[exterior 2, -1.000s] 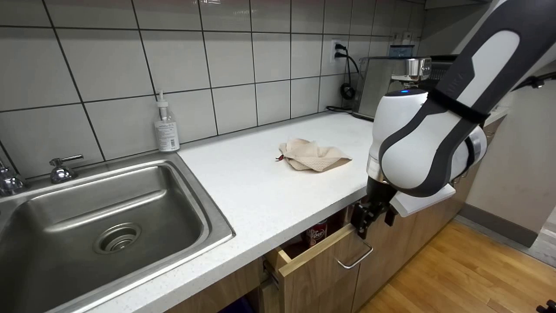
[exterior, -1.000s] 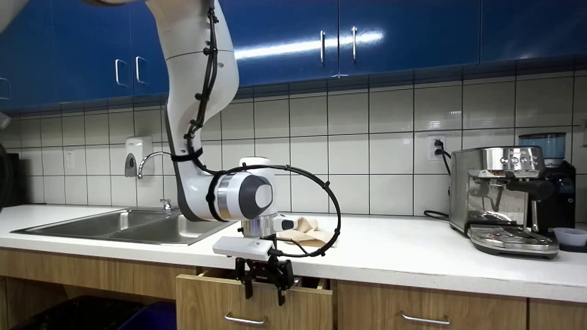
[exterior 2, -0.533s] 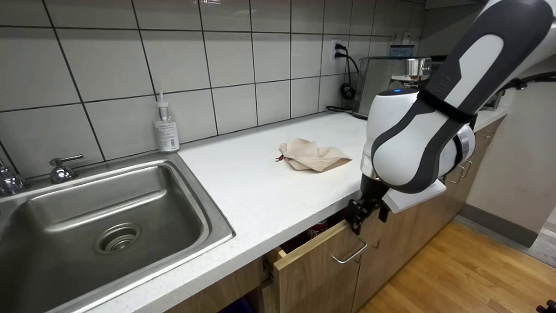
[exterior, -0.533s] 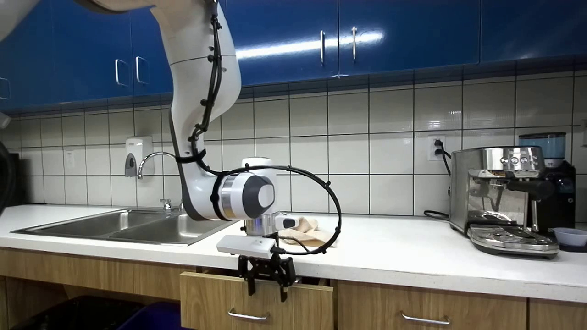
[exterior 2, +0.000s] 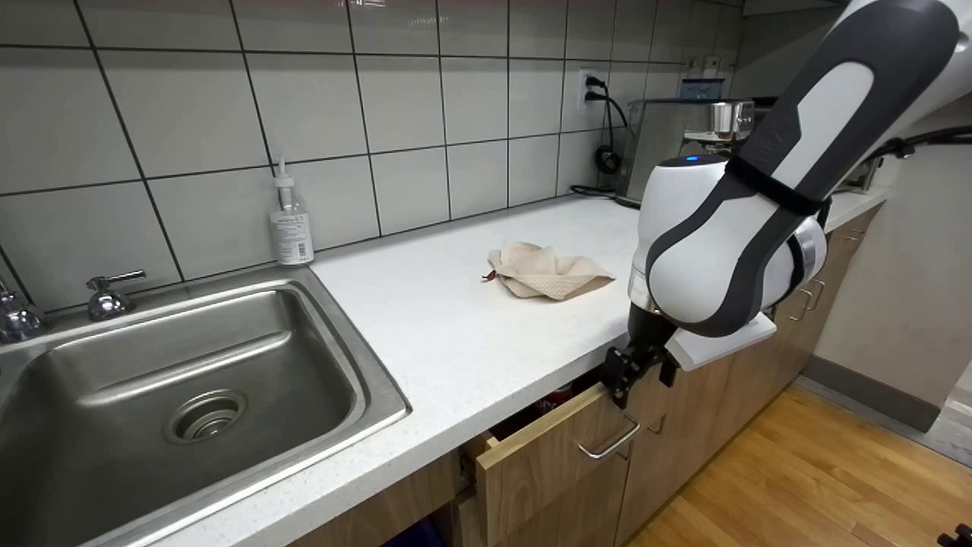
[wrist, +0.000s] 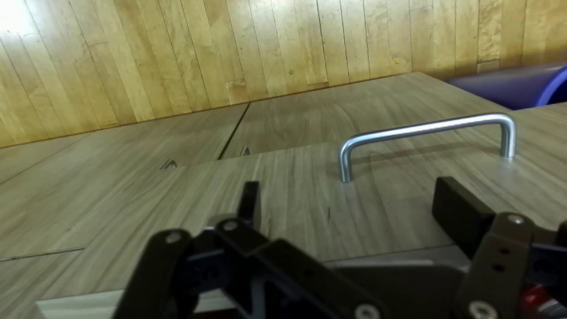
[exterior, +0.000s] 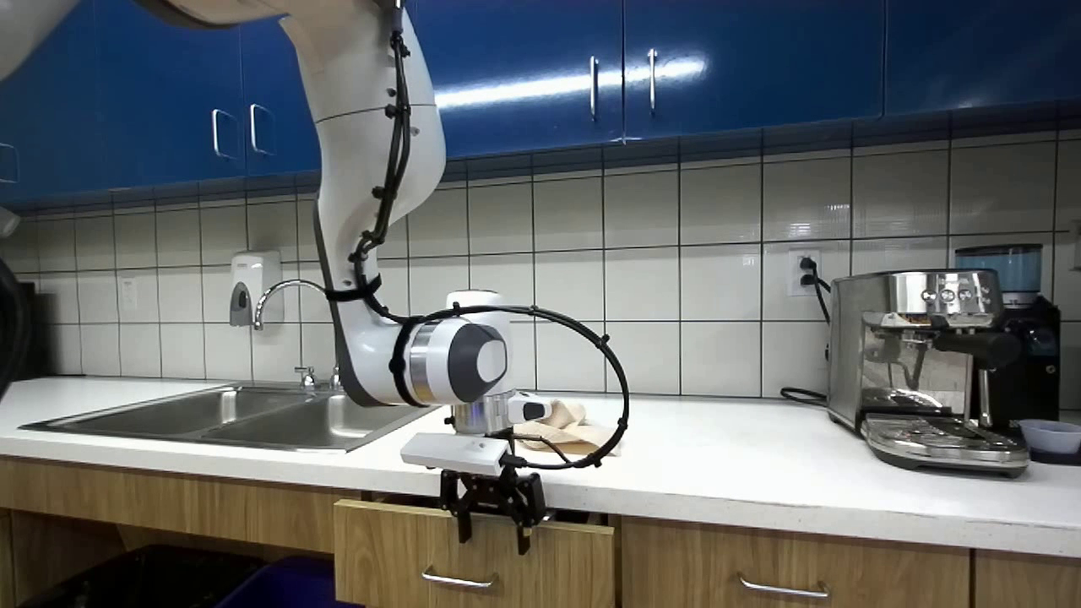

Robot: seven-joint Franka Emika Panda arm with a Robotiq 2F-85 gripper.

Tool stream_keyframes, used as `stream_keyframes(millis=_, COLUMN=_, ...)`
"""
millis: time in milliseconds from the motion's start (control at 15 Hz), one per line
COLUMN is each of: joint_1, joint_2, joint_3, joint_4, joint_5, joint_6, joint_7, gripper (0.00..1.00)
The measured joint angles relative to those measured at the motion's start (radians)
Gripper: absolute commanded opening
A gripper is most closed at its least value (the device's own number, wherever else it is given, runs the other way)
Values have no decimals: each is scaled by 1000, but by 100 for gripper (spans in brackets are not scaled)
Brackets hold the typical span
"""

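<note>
Hovering at a drawer front, gripper spread apart, bottle label unreadably small

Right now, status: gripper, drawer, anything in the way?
Gripper open, nothing gripped. Drawer partly open, gripper at its front's top edge. Red can inside, mostly hidden; can't tell if it obstructs.

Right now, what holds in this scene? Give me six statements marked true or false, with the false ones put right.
The hand is at the front of the drawer. True.
The drawer is fully shut. False: it stands partly open.
The beige cloth is in the hand. False: it lies on the counter; the hand is open.
A red item shows inside the drawer. True.
The pump bottle is inside the sink basin. False: it stands by the tiled wall.
The upper cabinets are blue. True.
</note>
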Motion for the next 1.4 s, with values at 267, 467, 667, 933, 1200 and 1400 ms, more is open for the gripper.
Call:
stream_keyframes(millis=267, joint_1=0, joint_2=0, joint_3=0, joint_4=1, joint_5=0, joint_6=0, joint_7=0, gripper=100)
stream_keyframes(millis=467, joint_1=-1, joint_2=2, joint_3=0, joint_4=3, joint_5=0, joint_6=0, joint_7=0, gripper=100)
stream_keyframes(millis=667, joint_1=-1, joint_2=3, joint_3=1, joint_4=5, joint_5=1, joint_6=0, joint_7=0, gripper=100)
stream_keyframes(millis=933, joint_1=-1, joint_2=2, joint_3=2, joint_4=1, joint_5=8, joint_6=3, joint_7=0, gripper=100)
stream_keyframes(millis=1200, joint_1=-6, joint_2=-25, joint_3=19, joint_4=-31, joint_5=49, joint_6=5, joint_7=0, gripper=100)
stream_keyframes(millis=1400, joint_1=-18, joint_2=-66, joint_3=40, joint_4=-78, joint_5=77, joint_6=5, joint_7=-1, gripper=100)
